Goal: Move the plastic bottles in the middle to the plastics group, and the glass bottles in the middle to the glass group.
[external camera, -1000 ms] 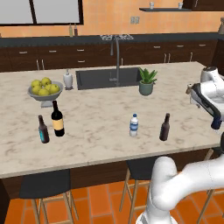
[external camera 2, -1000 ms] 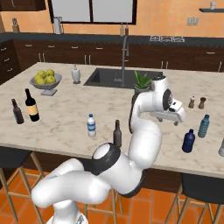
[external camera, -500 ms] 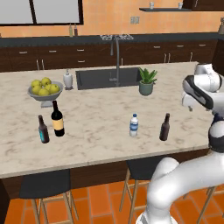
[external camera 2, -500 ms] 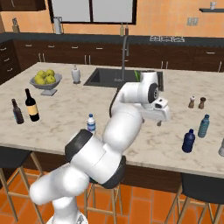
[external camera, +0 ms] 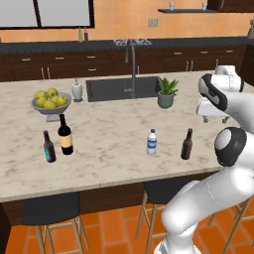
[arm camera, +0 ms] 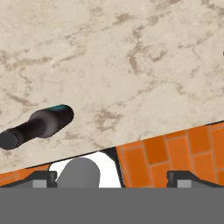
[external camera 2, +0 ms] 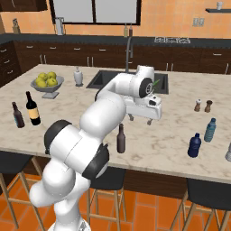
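above the marble counter [external camera 2: 162,144], the gripper [external camera 2: 140,120] hangs spread and empty behind the brown bottle [external camera 2: 121,139].

Fruit bowl [external camera: 49,103], potted plant [external camera: 166,93], shakers [external camera 2: 202,105].

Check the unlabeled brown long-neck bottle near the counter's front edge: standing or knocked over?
Standing. The brown long-neck bottle is upright on the counter in both base views, neck up, base flat, with nothing touching it.
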Tool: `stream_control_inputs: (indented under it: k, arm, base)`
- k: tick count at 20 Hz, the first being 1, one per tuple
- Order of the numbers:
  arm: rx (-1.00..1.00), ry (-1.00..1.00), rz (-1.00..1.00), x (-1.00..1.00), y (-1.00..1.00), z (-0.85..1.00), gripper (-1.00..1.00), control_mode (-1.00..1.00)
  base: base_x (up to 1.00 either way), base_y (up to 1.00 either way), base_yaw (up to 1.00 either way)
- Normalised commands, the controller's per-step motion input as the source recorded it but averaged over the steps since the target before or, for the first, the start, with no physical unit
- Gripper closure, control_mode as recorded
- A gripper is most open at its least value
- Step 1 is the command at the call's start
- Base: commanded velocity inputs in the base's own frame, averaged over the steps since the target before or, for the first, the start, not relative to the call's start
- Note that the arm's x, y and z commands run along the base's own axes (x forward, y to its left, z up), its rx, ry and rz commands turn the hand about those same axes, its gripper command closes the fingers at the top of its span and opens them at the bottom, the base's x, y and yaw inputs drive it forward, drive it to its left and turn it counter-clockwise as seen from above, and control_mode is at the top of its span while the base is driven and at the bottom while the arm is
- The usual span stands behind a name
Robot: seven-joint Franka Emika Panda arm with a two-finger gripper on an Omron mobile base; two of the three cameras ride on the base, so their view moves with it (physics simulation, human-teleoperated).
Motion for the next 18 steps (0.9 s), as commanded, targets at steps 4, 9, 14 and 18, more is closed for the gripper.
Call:
stream_control_inputs:
  k: [4,9,14,18]
  arm:
    - [0.12,-0.17,0.05,-0.09,0.57,-0.05,-1.0,-1.0]
    - [0.01,-0.27,0.06,-0.08,0.57,-0.16,-1.0,-1.0]
    - [-0.02,-0.14,0.0,0.17,0.18,-0.05,-1.0,-1.0]
    - [0.0,0.01,0.0,0.17,0.08,-0.02,-1.0,-1.0]
  base:
    - [0.0,0.0,0.0]
    - [0.0,0.0,0.0]
    - [0.0,0.0,0.0]
    - [0.0,0.0,0.0]
